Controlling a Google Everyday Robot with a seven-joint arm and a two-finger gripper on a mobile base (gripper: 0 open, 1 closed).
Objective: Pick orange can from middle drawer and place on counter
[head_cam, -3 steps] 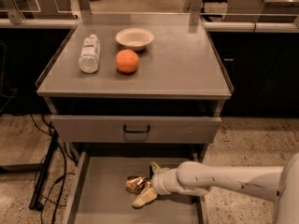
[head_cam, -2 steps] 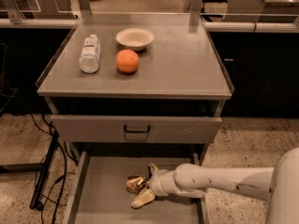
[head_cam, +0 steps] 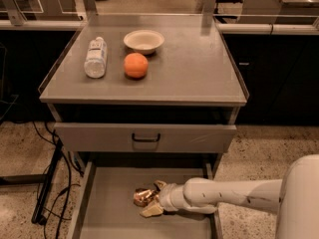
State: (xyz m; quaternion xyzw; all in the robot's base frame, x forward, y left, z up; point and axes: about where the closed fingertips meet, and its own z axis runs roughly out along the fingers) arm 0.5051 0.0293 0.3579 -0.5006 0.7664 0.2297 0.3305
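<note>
The orange can (head_cam: 143, 196), shiny gold-orange and dented, lies on the floor of the open middle drawer (head_cam: 107, 208), near its centre. My gripper (head_cam: 155, 198) reaches in from the right on a white arm. One cream fingertip is just behind the can and the other just in front, so the fingers stand around its right end. The counter (head_cam: 194, 68) is the grey cabinet top above.
On the counter lie a clear plastic bottle (head_cam: 95, 57), a round orange fruit (head_cam: 135, 65) and a white bowl (head_cam: 143, 40). A shut drawer front with a black handle (head_cam: 145, 138) overhangs the open drawer. Cables and a stand (head_cam: 47, 183) are on the left floor.
The gripper and arm sit a little further left in the drawer. The can has stayed in the same spot between the fingers.
</note>
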